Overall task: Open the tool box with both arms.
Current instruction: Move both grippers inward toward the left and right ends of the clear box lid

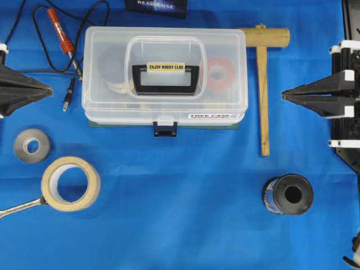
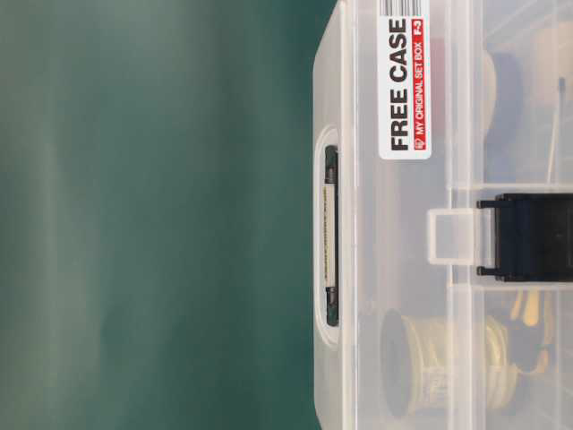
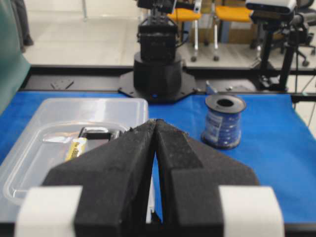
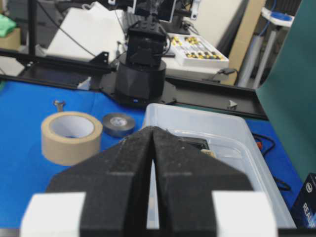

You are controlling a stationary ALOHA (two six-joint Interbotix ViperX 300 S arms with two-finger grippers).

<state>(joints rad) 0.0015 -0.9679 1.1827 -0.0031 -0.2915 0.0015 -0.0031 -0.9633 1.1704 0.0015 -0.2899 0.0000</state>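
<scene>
The clear plastic tool box (image 1: 107,73) lies closed at the upper middle of the blue table, its black handle (image 1: 166,79) with the yellow label on top and its dark blue latch (image 1: 165,130) shut at the front edge. The box also shows in the table-level view (image 2: 403,269), in the left wrist view (image 3: 29,148) and in the right wrist view (image 4: 232,138). My left gripper (image 1: 52,90) is shut and empty, left of the box and apart from it. My right gripper (image 1: 283,96) is shut and empty, right of the box.
A wooden mallet (image 1: 263,84) lies right of the box. A black spool (image 1: 288,194) stands at front right. A beige tape roll (image 1: 71,183), a grey tape roll (image 1: 32,145) and a wrench (image 1: 17,208) lie at front left. A soldering iron with cable (image 1: 62,36) lies at back left.
</scene>
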